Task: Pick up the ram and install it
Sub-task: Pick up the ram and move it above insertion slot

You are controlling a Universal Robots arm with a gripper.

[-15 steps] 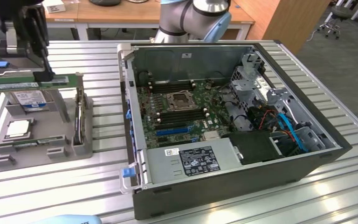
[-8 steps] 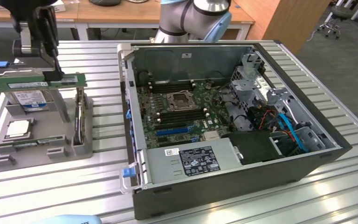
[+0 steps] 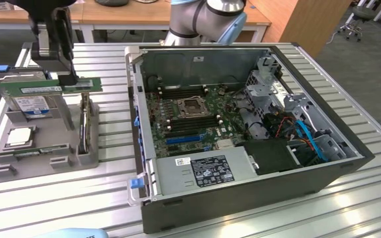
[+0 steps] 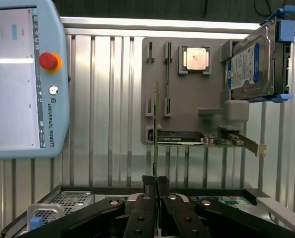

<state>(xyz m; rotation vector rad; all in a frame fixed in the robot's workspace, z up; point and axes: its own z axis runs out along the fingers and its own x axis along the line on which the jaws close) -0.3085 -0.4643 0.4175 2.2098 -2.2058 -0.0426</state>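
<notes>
The ram (image 3: pixel 31 88) is a long green stick held level in the air above the grey parts holder (image 3: pixel 45 159), at the exterior view's left. My gripper (image 3: pixel 68 79) is shut on it near its right end, coming down from above. In the wrist view the ram (image 4: pixel 156 124) appears edge-on as a thin line running out from my shut gripper (image 4: pixel 156 179), over the holder (image 4: pixel 187 99). The open computer case (image 3: pixel 349 163) lies to the right, with its motherboard (image 3: pixel 190 116) and dark memory slots (image 3: pixel 180 90) exposed.
The holder carries a blue-labelled hard drive (image 3: pixel 33 105) (image 4: pixel 249 67), a square silver CPU chip (image 3: pixel 20 136) (image 4: pixel 195 58) and a card (image 4: pixel 182 138) in a low slot. A teach pendant (image 4: pixel 18 79) lies on the slatted table beside the holder. The arm's base (image 3: pixel 204 20) stands behind the case.
</notes>
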